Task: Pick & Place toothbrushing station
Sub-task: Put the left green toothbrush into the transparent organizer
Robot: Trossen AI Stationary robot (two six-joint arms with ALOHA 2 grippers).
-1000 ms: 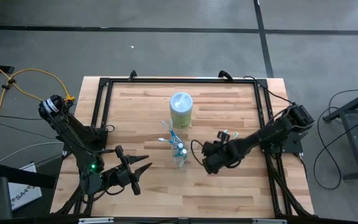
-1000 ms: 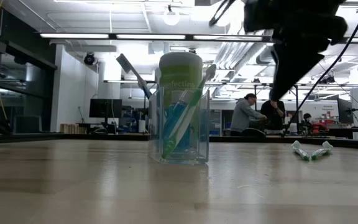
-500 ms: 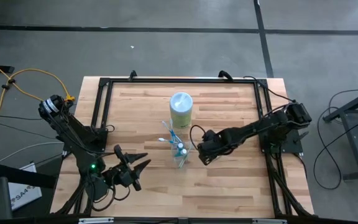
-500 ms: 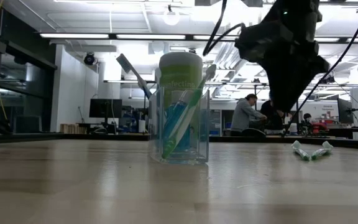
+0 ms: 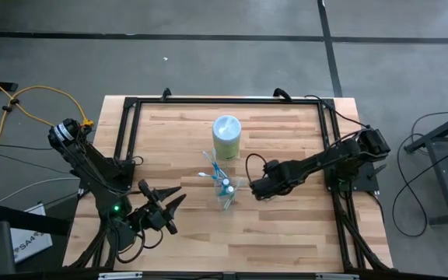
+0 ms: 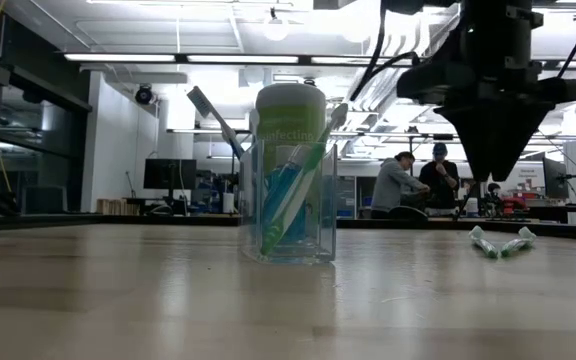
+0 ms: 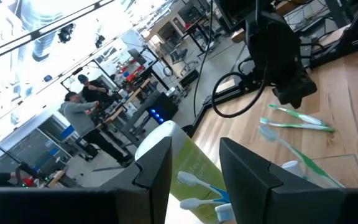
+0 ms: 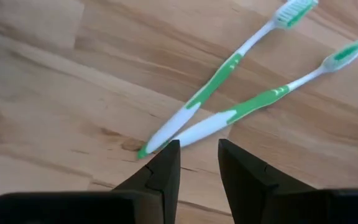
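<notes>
Clear plastic, square-sided, the tumbler stood upright near the middle of the table, holding a green-and-white toothbrush leaning across it, a blue-and-white one, and something blue low inside. From above, small blue-and-white pieces showed at the tumbler's mouth. Just behind it stood a pale green canister with a white lid.

Two more green-and-white toothbrushes lay flat on the wood to the tumbler's right, handles crossing near their ends, bristle heads apart. The right gripper hung above the handle ends of those brushes, its fingers parted by a narrow gap and holding nothing; it touched neither brush. In the overhead view it sat just right of the tumbler.

The left gripper waited at the table's near left corner, fingers spread and empty, pointing toward the tumbler.

The tabletop was pale wood planking edged by a black metal frame. Beyond it lay a bright workshop with strip lights, monitors and benches, where two people stood by a bench. A yellow cable trailed over the grey floor to the left.
</notes>
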